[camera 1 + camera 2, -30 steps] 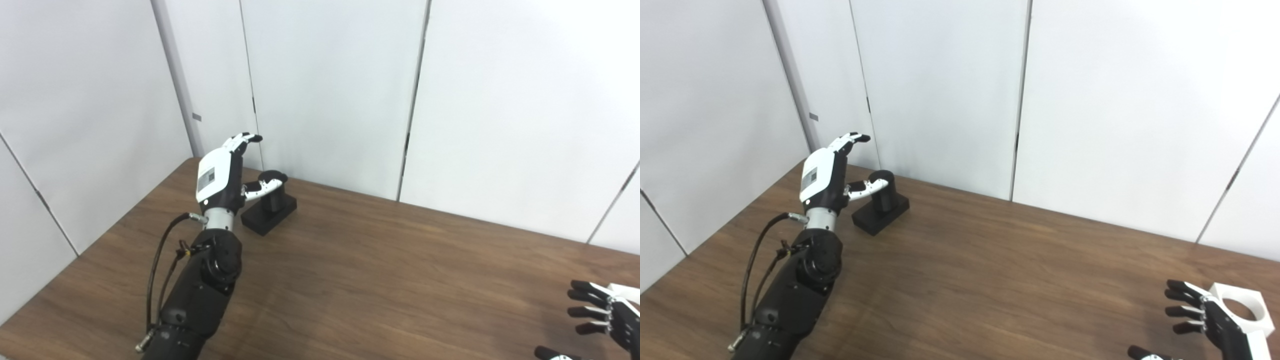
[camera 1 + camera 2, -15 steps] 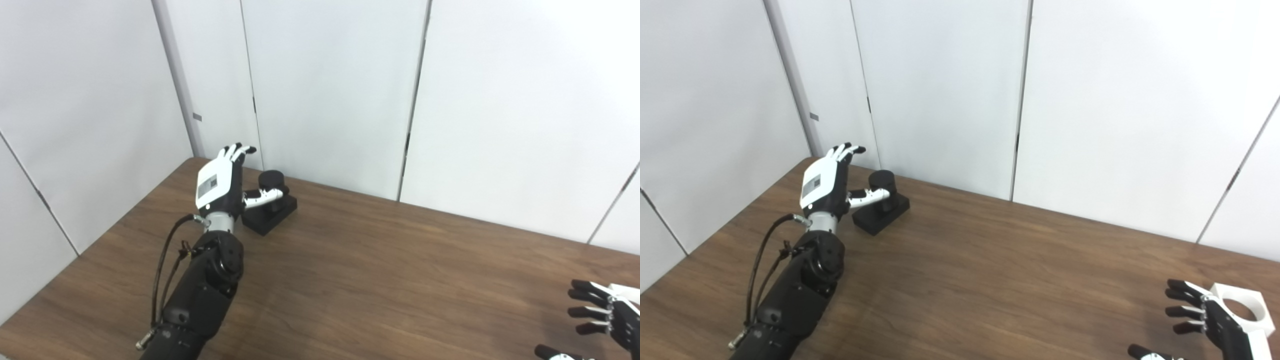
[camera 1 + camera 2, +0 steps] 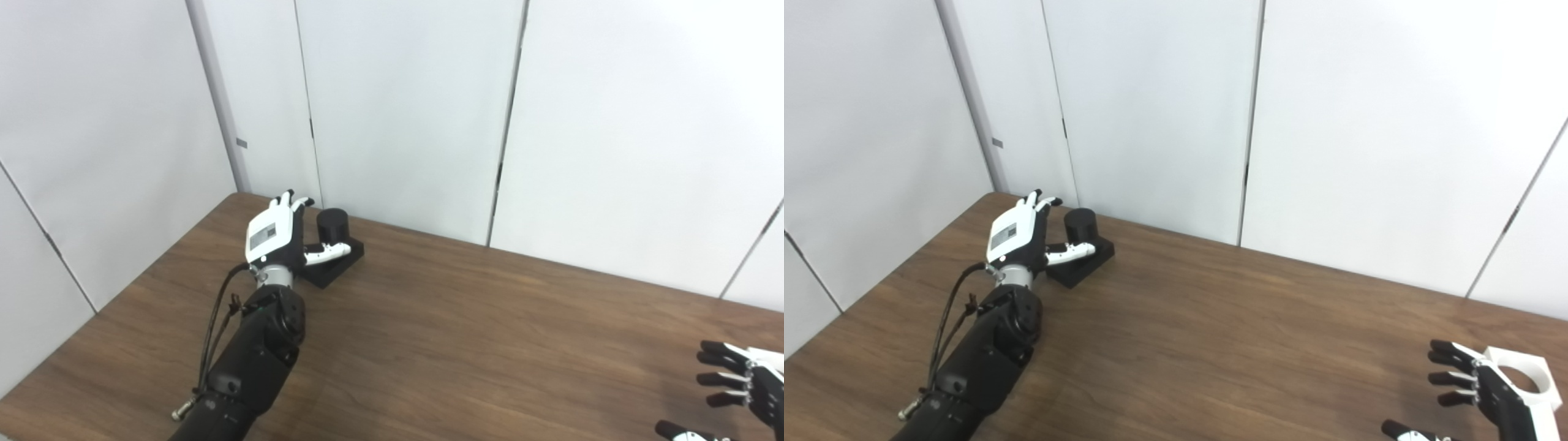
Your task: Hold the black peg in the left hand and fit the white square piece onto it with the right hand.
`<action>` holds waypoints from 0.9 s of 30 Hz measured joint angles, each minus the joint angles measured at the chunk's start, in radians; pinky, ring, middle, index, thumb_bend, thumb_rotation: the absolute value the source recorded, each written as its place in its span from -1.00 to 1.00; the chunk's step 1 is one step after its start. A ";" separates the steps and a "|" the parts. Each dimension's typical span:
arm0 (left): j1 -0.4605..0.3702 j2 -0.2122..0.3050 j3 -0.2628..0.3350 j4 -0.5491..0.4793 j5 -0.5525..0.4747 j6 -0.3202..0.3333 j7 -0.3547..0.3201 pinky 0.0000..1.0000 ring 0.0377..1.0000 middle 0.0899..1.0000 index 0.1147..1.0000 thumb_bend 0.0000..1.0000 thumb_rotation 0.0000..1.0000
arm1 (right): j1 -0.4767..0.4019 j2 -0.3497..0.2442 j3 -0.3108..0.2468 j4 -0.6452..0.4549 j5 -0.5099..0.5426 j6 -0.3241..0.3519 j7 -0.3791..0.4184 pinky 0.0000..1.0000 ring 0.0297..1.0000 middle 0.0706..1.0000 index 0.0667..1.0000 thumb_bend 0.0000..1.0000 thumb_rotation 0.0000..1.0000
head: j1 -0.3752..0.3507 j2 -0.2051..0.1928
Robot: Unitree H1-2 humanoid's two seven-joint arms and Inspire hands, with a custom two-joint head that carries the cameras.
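The black peg (image 3: 333,225) stands upright on its square black base (image 3: 346,257) at the far left of the table. My left hand (image 3: 277,230) is open right beside it, on its left. The thumb lies across the front of the base and the fingers reach up behind the peg's left side, not closed on it. The white square piece (image 3: 1521,380) with a round hole lies at the table's near right corner. My right hand (image 3: 1476,392) hovers open just left of it, fingers spread, partly cut off by the picture's edge.
The brown wooden table (image 3: 465,343) runs across the view, with white wall panels (image 3: 404,110) close behind its far edge. The peg stands near the table's back left corner (image 3: 236,197).
My left hand has come down and forward, from above the peg to low beside it, with the thumb dropping from the peg's top to the base. The right hand has hardly moved.
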 measured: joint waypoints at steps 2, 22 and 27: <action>-0.002 0.003 -0.001 0.015 0.001 0.002 -0.001 0.78 1.00 1.00 0.66 1.00 0.16 | 0.000 0.000 0.000 0.000 0.000 0.000 0.000 0.00 0.22 0.39 0.41 0.21 -1.00 | 0.000 0.003; -0.008 0.017 -0.013 0.137 0.072 0.007 -0.035 0.72 1.00 1.00 0.64 1.00 0.16 | 0.001 0.003 0.000 -0.025 -0.004 0.013 0.000 0.02 0.22 0.37 0.40 0.20 -1.00 | -0.009 0.018; -0.008 0.017 -0.008 0.148 0.106 0.006 -0.071 0.78 1.00 1.00 0.56 1.00 0.08 | 0.002 0.003 0.000 -0.025 -0.004 0.014 0.001 0.01 0.22 0.38 0.40 0.19 -1.00 | -0.009 0.021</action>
